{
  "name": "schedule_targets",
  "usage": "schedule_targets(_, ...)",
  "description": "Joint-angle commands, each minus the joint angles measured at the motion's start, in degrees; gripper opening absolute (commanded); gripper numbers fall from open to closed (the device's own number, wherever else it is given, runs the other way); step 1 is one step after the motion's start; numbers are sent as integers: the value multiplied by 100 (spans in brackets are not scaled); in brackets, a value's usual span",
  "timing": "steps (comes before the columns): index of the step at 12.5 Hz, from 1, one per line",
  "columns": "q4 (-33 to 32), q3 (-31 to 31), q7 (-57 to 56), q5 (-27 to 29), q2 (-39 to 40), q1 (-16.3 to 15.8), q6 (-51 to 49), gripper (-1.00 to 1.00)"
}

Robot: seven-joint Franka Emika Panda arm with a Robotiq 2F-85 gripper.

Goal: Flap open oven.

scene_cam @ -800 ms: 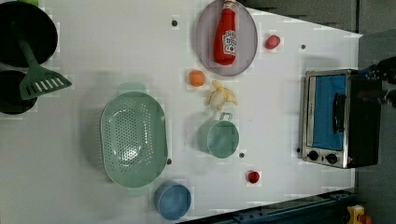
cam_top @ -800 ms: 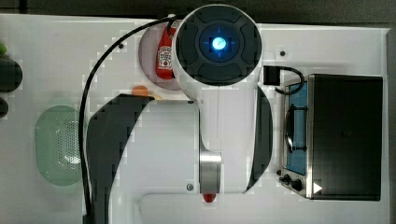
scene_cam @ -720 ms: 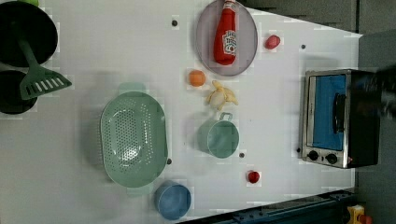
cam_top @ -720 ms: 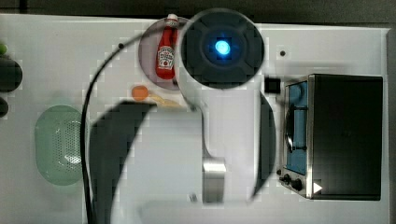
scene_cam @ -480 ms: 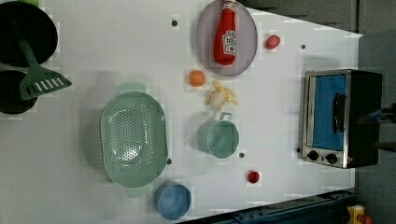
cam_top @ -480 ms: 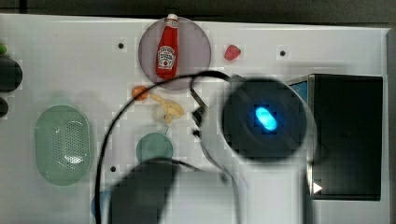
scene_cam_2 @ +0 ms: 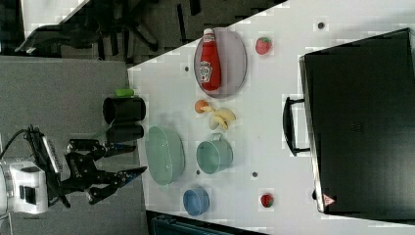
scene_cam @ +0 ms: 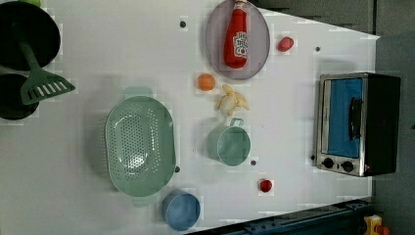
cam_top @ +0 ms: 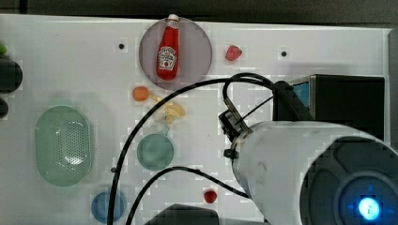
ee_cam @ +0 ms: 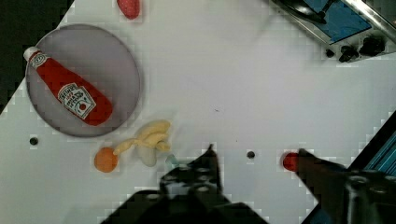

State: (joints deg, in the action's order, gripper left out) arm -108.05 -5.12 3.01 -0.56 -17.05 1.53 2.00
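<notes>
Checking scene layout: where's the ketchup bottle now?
The ketchup bottle lies on the grey plate at the left view's top, above the orange ball.

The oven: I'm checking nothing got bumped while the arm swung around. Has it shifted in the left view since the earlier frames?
No. In the left view the oven sits in the same spot near the table's right edge, door shut as before.

Oven (scene_cam: 359,123) at the left view's right; bottle (scene_cam: 236,34) on plate (scene_cam: 259,44).
</notes>
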Motion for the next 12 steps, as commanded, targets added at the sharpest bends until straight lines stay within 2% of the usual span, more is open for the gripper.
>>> schedule_targets(1,-141,19,300,33,232,-73,-10,-32)
schedule_targets(2,-227,-53,282,20,247,-69,-6,-55)
schedule_targets(3,-323,-139,270,13,273,-65,0,-65)
schedule_targets(5,-547,-345,54,-13,328,-55,32,-65)
schedule_targets(8,-892,-683,-932,-122,431,-29,298,-65)
schedule_targets(12,-1453,-1095,-2564,-821,555,-3,1366,-65)
